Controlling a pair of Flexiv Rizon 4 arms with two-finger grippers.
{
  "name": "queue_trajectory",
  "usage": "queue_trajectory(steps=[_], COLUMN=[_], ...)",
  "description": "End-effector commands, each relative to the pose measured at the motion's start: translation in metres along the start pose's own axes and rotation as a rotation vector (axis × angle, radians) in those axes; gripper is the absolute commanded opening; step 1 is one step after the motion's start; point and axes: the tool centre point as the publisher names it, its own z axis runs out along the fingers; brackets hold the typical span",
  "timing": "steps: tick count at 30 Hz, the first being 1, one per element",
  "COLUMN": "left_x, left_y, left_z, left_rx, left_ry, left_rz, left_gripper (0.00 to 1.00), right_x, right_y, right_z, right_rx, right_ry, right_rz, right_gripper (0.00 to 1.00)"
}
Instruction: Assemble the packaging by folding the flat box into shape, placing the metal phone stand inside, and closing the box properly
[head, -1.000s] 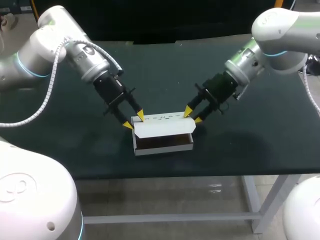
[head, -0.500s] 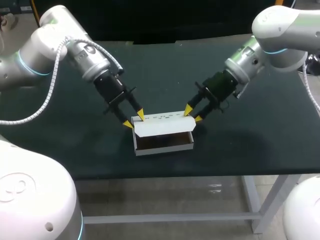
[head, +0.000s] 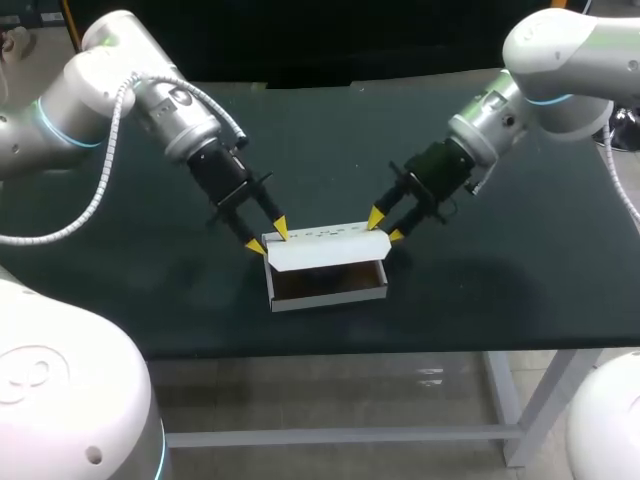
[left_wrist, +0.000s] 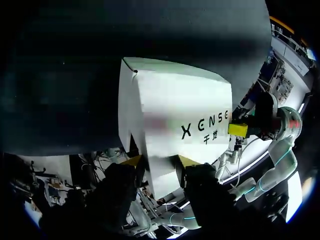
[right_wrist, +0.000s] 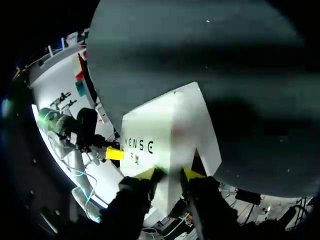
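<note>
Head view: left pincer (head: 268, 238) and right pincer (head: 386, 227) each pinch one end of the box (head: 330, 297) lid (head: 325, 255), probably to fold it evenly.

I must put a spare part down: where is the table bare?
Free: the table left of the box, the side right of the right tool, and the far strip behind the box. Crowded: the middle, where the left tool and right tool grip the box's ends.

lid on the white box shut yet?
Open. White cardboard box: lid flap stands raised along its back edge; dark interior exposed, contents indistinct.
</note>
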Motion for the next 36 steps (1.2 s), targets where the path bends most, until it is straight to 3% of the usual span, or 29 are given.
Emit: queue_trajectory(steps=[1,36], left_x=[0.0063,0.0138], left_y=[-0.0049,-0.0092], left_z=[0.0017,-0.0065], left_rx=[-0.016,-0.041], left_ry=[-0.009,0.006], left_rz=[-0.005,-0.073], left_gripper=[0.44,0.4], right_x=[0.0058,0.013], right_y=[0.0017,0.0032], right_z=[0.0035,0.005], right_rx=[0.01,0.024], right_ry=[-0.002,0.008], right_rz=[0.002,0.023], right_gripper=[0.35,0.34])
